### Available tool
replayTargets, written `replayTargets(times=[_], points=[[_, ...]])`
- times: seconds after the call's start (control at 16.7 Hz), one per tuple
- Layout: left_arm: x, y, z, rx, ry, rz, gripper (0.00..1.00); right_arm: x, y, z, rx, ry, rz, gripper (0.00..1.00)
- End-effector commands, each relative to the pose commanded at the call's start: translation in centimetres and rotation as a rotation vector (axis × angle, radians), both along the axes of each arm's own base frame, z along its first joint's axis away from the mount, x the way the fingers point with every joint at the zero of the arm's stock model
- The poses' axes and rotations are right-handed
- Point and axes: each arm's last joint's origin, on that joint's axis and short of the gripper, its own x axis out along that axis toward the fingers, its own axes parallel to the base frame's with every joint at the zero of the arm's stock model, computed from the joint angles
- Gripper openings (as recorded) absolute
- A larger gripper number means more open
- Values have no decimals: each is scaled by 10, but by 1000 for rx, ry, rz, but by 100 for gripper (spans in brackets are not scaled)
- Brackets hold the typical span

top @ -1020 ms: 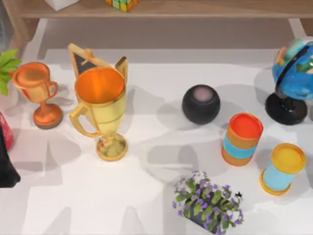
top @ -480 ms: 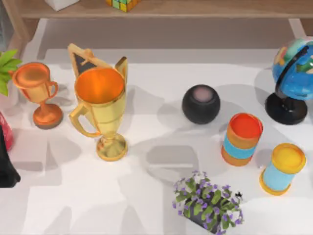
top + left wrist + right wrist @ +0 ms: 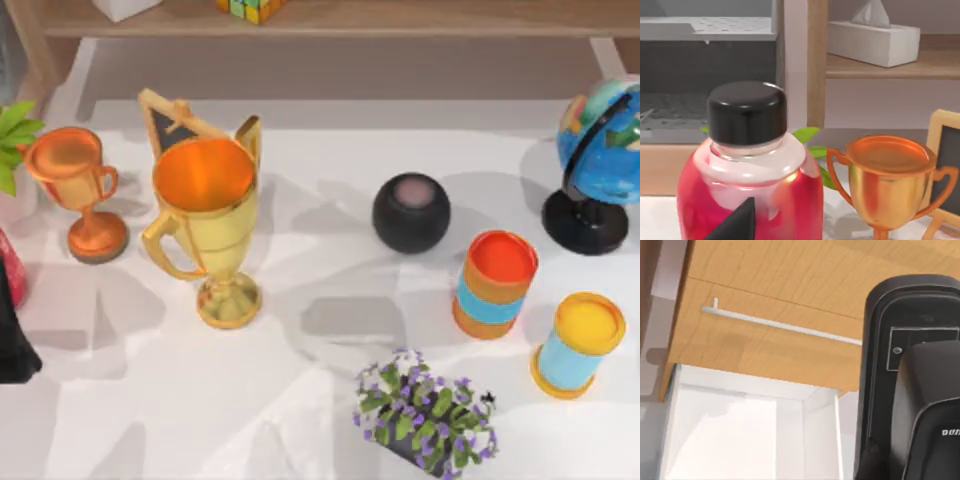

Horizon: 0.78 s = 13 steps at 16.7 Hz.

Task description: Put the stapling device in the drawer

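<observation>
big trophy (image 3: 206, 225): gold, orange inside
small trophy (image 3: 78, 188): copper-orange
speaker (image 3: 411, 212): black, pinkish top
cans (image 3: 494, 284): orange w/ blue band; 2nd (image 3: 577, 344) yellow lid
globe (image 3: 603, 135): blue/green, black base
bottle (image 3: 749, 185): red, black cap
drawer front (image 3: 770, 315): light wood grain, white bar handle

Gold trophy (image 3: 205, 225), copper trophy (image 3: 75, 190), black speaker (image 3: 411, 212), globe (image 3: 603, 160), flowers (image 3: 425, 412)

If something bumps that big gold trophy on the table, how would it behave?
The gold trophy probably tips easily: its wide cup sits high on a thin stem over a small base. It looks rigid, and its glossy surface may be slippery. Falling, it could hit the copper trophy nearby.
</observation>
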Motion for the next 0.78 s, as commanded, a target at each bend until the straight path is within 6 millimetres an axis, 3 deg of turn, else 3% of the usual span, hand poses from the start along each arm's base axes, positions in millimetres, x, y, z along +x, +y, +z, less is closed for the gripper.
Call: replayTargets(times=[0.18,0.42,0.6,0.78], points=[[0,0,0,0,0,0,100,25,-24,12,2,-45,-52,0],[0,0,0,0,0,0,100,54,-50,-5,48,2,-101,0],[0,0,0,0,0,0,100,94,-79,-69,145,212,-137,0],[0,0,0,0,0,0,100,135,-99,-173,278,520,-151,0]])
